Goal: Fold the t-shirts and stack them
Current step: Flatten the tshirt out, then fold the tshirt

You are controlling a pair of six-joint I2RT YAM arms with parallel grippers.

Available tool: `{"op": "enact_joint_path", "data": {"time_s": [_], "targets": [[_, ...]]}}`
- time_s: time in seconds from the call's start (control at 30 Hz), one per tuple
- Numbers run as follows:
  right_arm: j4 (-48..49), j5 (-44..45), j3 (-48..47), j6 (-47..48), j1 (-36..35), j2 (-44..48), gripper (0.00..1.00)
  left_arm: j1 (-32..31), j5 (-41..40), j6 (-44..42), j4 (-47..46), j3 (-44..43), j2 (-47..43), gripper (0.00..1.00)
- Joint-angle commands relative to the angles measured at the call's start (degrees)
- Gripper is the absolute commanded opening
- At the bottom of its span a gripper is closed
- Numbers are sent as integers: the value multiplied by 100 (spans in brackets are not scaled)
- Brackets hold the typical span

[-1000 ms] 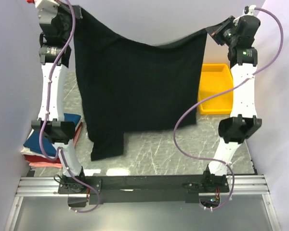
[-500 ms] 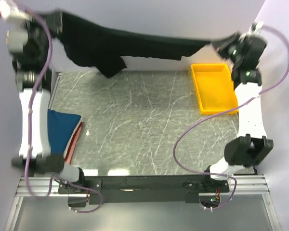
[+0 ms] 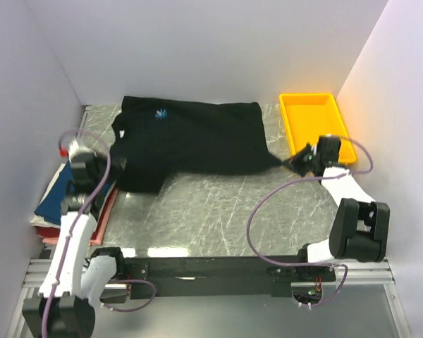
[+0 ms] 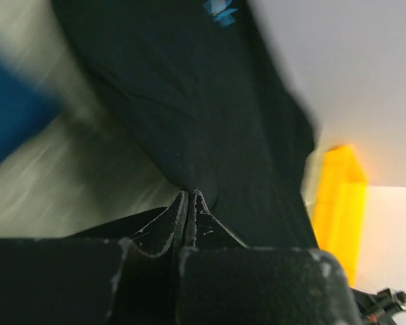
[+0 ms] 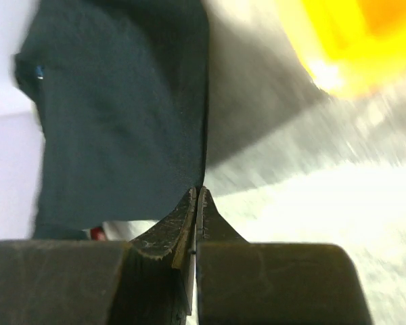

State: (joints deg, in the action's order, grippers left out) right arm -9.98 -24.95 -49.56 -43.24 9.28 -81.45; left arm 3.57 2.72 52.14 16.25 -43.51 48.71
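A black t-shirt (image 3: pixel 190 141) is being lowered, spread out, over the back of the marble table (image 3: pixel 211 211), with a small pale blue mark (image 3: pixel 160 113) near its far edge. My left gripper (image 3: pixel 117 163) is shut on the shirt's near-left part, and in the left wrist view the fingertips (image 4: pixel 189 193) pinch black cloth (image 4: pixel 210 101). My right gripper (image 3: pixel 292 163) is shut on the shirt's stretched near-right corner. The right wrist view shows the gripper (image 5: pixel 197 191) clamped on the cloth edge (image 5: pixel 122 108). Folded navy (image 3: pixel 53 201), red (image 3: pixel 107 208) and pink (image 3: pixel 56 240) t-shirts are stacked at the left under my left arm.
A yellow tray (image 3: pixel 317 123) stands at the back right, just beyond my right gripper; it also appears in both wrist views (image 4: pixel 338 203) (image 5: pixel 352 34). White walls close in the left, back and right. Bare marble stretches between the shirt and the arm bases.
Both arms have swung down and back toward me from high up. The black shirt, stretched in the air before, is now being lowered toward the table with both grippers still gripping it.
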Motion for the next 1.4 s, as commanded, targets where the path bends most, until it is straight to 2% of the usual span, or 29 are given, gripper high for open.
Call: {"op": "enact_joint_path", "data": {"time_s": [0.0, 0.17, 0.23, 0.27, 0.5, 0.73, 1.07, 1.17, 1.37], "targets": [[268, -107, 595, 167, 65, 472, 0, 21, -255, 331, 475, 701, -816, 0], [-30, 279, 1395, 474, 65, 709, 0, 21, -255, 657, 1318, 1405, -1486, 0], [-171, 552, 1702, 536, 92, 945, 0, -66, -518, 901, 1573, 1547, -1750, 0], [-267, 613, 1791, 536, 100, 1034, 0, -285, -597, 999, 1731, 1477, -1899, 0], [-698, 1194, 2100, 413, 127, 2088, 0, -516, -1511, 1729, 3031, 871, -2006, 0], [-883, 1378, 1784, 387, 162, 2019, 0, -542, -1169, 1729, 2691, 1037, -1760, 0], [-1331, 1106, 1994, 843, 1733, 2563, 0, -919, -1239, 1975, 2769, 1125, -1681, 0], [-1375, 1115, 2012, 905, 1867, 2652, 0, -1130, -1274, 2098, 2857, 1151, -1610, 0], [-823, 307, 2144, 879, 1797, 2494, 0, -1596, -1485, 2388, 2814, 1187, -1453, 0]]}}
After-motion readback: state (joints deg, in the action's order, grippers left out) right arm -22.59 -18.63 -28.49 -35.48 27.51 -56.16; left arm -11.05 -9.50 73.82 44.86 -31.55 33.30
